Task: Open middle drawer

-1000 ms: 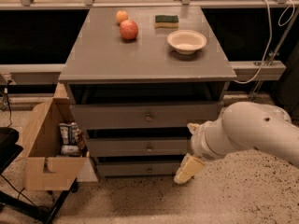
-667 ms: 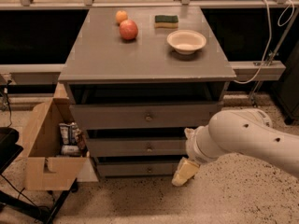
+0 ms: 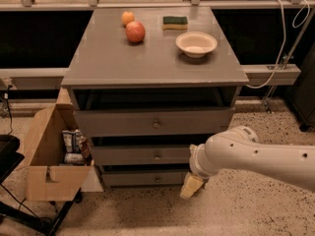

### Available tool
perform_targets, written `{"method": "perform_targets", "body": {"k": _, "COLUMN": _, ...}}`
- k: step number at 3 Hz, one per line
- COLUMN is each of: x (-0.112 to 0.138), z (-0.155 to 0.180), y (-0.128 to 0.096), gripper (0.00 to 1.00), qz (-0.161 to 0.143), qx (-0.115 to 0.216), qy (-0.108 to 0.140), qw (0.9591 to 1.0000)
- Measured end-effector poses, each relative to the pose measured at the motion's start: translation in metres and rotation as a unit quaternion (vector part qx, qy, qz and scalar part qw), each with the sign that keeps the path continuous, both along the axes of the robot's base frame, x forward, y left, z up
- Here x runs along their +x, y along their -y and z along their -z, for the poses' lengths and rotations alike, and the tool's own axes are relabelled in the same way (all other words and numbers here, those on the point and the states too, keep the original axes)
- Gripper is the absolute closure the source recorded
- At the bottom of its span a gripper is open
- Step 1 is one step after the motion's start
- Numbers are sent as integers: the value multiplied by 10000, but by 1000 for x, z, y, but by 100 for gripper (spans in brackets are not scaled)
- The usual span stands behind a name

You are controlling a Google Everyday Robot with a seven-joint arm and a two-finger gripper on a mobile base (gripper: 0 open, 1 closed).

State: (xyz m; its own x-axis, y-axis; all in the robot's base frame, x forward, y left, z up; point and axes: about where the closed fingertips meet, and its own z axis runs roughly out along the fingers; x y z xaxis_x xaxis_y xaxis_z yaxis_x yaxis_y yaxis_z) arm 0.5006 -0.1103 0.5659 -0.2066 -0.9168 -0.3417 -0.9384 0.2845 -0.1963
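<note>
Middle drawer [image 3: 128,155] is second of three in the grey bench [image 3: 113,58] front, knob [image 3: 157,156] centred, looks pushed in. The gripper [image 3: 191,186] hangs at about 4 o'clock of that knob, low by the right end of the lowest drawer [image 3: 142,177], clear of the knob; it's open. Bench top: apple [image 3: 135,31] and orange [image 3: 128,17] at 11 o'clock, sponge [image 3: 175,22] at 12, bowl [image 3: 196,44] at 1; cardboard box [image 3: 44,181] on floor at 9 o'clock of the drawers.

The gripper [image 3: 190,186] hangs low beneath the table's [image 3: 147,65] front edge, towards its right corner, beside the middle drawer [image 3: 125,155] (knob centred).
</note>
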Motion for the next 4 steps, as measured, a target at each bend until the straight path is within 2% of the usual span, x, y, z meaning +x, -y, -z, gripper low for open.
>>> {"method": "perform_targets", "body": {"k": 1, "x": 23, "z": 42, "y": -3, "gripper": 0, "qz": -151, "qx": -204, "qy": -114, "qw": 9996}}
{"method": "perform_targets", "body": {"k": 2, "x": 45, "z": 81, "y": -11, "gripper": 0, "qz": -320, "qx": -373, "qy": -329, "qw": 9982}}
{"method": "perform_targets", "body": {"k": 3, "x": 71, "z": 114, "y": -19, "gripper": 0, "qz": -460, "qx": -685, "qy": -506, "qw": 9953}}
{"method": "perform_targets", "body": {"k": 4, "x": 95, "z": 127, "y": -12, "gripper": 0, "qz": -416, "qx": -1016, "qy": -579, "qw": 9923}}
